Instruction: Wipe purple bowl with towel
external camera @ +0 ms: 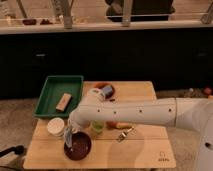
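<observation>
**Towel (68, 139) hangs at the purple bowl (80, 148)**

The purple bowl stands at the lower left of the frame, near the front edge of the bench (142, 150). The towel hangs over its left rim, pinched between the fingers of the gripper (68, 132). A white cup (55, 126) stands just beside, and a green tray (49, 97) lies further up.

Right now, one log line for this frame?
gripper: at bowl's left rim, holding towel | towel: hanging into purple bowl | phase: wipe
</observation>
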Robot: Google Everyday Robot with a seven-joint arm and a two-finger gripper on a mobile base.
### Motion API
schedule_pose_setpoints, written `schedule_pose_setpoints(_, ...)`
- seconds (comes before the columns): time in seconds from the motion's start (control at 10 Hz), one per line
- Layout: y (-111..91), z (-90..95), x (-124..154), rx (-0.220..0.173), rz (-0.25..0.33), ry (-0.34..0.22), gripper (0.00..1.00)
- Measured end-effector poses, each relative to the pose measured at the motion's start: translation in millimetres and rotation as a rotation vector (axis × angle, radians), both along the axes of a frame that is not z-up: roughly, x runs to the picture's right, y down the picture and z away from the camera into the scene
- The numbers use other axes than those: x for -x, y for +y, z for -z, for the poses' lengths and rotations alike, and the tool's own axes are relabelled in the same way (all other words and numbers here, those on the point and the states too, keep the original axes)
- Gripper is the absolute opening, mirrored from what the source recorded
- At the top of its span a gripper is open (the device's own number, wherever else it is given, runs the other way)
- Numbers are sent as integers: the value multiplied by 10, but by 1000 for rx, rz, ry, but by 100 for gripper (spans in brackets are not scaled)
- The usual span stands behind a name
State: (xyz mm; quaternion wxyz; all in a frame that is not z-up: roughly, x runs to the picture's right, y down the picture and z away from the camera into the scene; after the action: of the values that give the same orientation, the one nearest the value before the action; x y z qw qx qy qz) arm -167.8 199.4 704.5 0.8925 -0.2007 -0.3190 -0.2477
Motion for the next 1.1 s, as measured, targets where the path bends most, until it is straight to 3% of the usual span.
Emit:
schedule_pose_setpoints(0.4,272,29,42,14,11,-12,0)
schedule_pose_setpoints(1.1,415,-8,-105,19,-37,2,0)
